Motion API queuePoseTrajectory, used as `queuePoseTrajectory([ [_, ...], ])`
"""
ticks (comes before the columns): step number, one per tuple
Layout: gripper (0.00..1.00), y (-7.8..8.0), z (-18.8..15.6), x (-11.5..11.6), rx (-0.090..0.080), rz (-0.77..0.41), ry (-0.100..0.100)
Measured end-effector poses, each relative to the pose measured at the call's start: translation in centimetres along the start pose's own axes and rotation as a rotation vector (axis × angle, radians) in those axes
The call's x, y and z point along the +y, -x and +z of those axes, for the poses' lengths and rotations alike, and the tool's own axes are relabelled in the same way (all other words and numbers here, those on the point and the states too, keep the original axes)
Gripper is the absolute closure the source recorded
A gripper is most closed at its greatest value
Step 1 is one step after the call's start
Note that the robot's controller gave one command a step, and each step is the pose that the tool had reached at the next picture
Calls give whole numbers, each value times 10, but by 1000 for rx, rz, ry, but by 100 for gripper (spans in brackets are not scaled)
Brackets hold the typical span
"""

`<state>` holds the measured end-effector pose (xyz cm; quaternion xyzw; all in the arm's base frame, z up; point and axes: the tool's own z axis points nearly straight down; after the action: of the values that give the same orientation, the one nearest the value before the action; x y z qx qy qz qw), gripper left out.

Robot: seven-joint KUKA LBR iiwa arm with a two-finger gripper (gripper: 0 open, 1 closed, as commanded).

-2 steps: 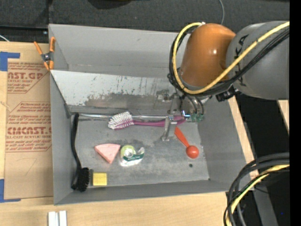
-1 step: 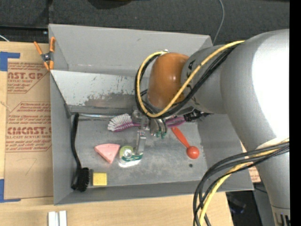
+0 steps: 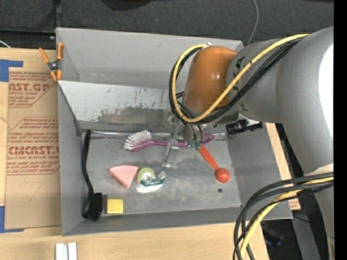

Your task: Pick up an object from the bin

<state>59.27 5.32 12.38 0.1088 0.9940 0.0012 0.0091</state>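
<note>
Where the purple-handled brush (image 3: 142,140) lies near the far wall of the bin (image 3: 70,161), white bristles to the left, the gripper (image 3: 181,142) hangs over its handle. A clean pick likely means straddling that thin handle crosswise, clear of the orange-red ball-tipped stick (image 3: 212,164) just beside it. Whether the gripper is open or closed cannot be told; the wrist hides the handle's right end.

We see a bin (image 3: 70,145) of matt grey metal, its back wall scuffed and scratched. The pink wedge (image 3: 124,175) looks matt and smooth. Just right of the wedge, a green-and-white piece (image 3: 149,181) shines like glossy plastic. Above the wedge, a pink-handled brush (image 3: 142,140) has white bristles, and left of the wedge lies a matt black brush (image 3: 87,164).
</note>
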Motion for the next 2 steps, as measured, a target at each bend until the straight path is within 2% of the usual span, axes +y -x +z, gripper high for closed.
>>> queuePoseTrajectory([
  [1,0,-15,24,22,16,10,0],
  [2,0,-5,53,18,2,85,2],
])
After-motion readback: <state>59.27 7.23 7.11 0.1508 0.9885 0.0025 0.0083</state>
